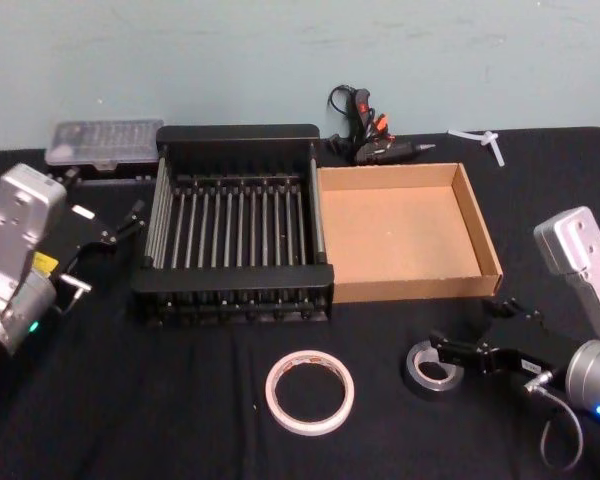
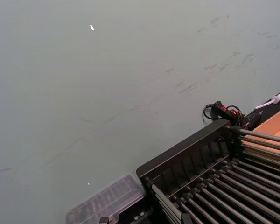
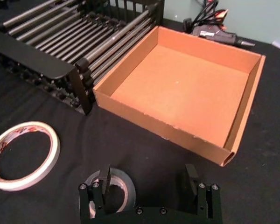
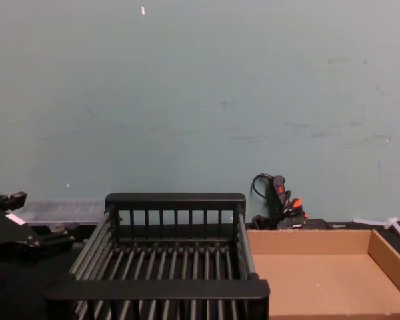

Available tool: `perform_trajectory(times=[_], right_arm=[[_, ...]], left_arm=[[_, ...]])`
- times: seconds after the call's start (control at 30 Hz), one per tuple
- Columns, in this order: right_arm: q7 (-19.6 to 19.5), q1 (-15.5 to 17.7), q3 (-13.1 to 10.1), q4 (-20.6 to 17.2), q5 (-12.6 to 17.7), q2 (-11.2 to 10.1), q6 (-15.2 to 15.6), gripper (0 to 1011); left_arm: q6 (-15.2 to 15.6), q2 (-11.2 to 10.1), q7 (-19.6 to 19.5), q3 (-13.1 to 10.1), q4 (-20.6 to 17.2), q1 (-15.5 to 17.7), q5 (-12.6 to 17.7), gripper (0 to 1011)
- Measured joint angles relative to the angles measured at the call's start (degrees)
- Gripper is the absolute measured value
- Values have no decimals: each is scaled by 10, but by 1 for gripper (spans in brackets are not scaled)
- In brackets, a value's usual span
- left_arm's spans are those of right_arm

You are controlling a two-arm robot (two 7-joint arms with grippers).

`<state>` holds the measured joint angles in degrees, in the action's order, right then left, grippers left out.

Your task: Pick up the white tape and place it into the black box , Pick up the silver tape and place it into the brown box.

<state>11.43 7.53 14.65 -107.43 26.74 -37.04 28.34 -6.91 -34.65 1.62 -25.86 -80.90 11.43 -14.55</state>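
Item: small thick silver-grey tape roll [image 1: 430, 368], flat on the black surface [image 1: 180, 420]. Your right claw [image 3: 147, 184] spreads wide, one finger above the roll, positioned for gripping.

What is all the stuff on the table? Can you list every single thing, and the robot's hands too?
White tape: one, white ring with red print inside, flat on the black table near the front, in front of the black box.
Silver tape: one, grey roll, on the table to the right of the white tape, at the right gripper's tips.
Black box: one, black slatted crate, middle of the table, nothing in it.
Brown box: one, brown cardboard, touching the black box's right side, nothing in it.
Glue gun: one, black with orange, behind the boxes by the wall.
Clear case: one, see-through plastic, back left.
White piece: one, back right.
Left gripper: black, left of the black box.
Right gripper: black, open, one finger above the silver tape.
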Motion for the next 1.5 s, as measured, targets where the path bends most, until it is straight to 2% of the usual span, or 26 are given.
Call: perform_trajectory(times=[0.7, 1.5], right_arm=[[36, -3, 4, 10, -28, 3, 41, 1002], [50, -13, -1, 30, -43, 24, 45, 1002]], left_arm=[[0, 0, 0, 0, 0, 0, 0, 1001], [0, 0, 0, 0, 0, 0, 0, 1001]])
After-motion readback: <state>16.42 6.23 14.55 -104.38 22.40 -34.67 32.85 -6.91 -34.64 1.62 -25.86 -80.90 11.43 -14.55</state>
